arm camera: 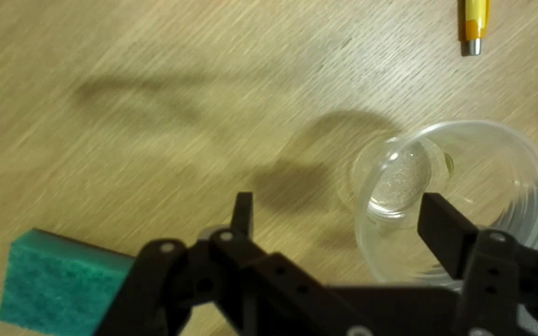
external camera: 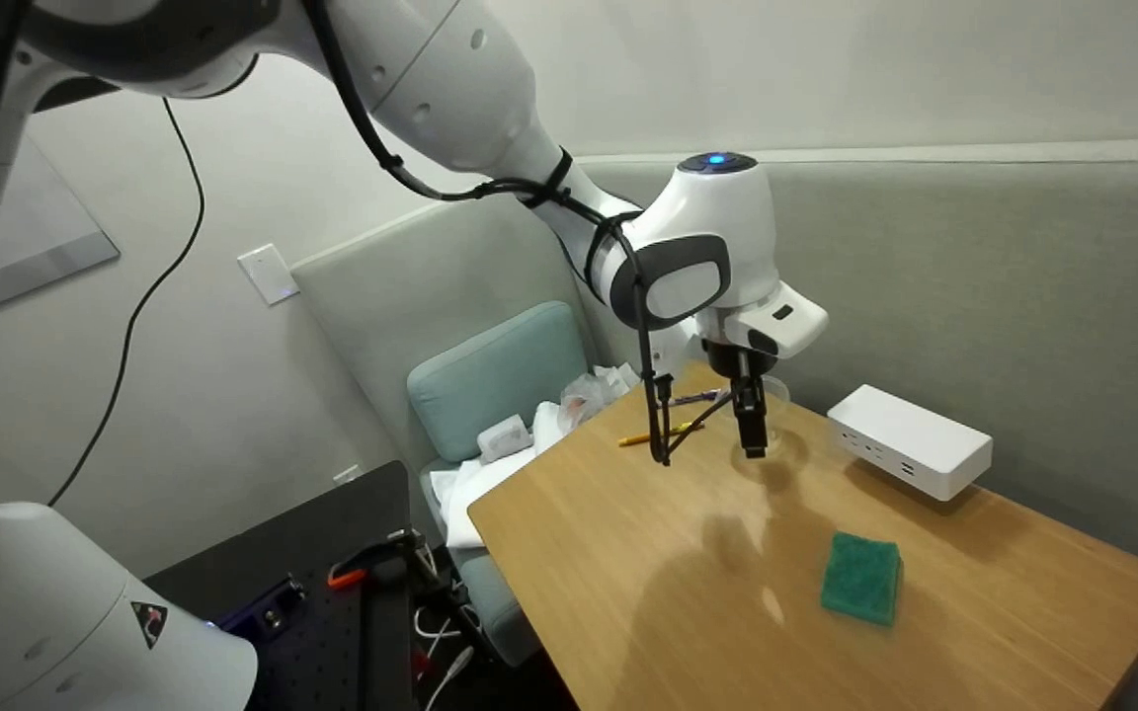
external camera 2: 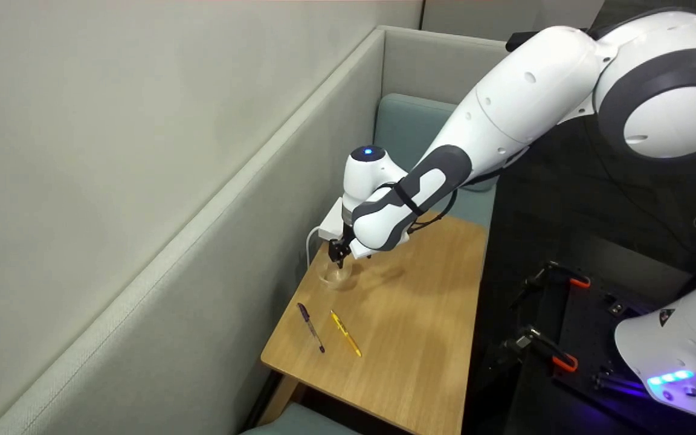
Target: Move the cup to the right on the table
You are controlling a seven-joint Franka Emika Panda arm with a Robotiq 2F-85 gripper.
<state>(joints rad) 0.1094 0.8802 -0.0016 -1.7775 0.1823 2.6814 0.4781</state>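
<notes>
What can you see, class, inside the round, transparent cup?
In the wrist view, the cup shows its base, no visible contents. One of the black fingers overlaps its mouth, hiding what lies behind; whether it dips inside is unclear.

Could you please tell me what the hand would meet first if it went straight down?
The hand would probably meet the cup first: one finger overlaps it in the wrist view. Depth is unclear; the table might come first.

Both exterior views look slantwise down from farther off, sharing the arm (external camera 2: 517, 90) and table (external camera: 688, 533); the wrist view looks closely down past the jaws.
</notes>
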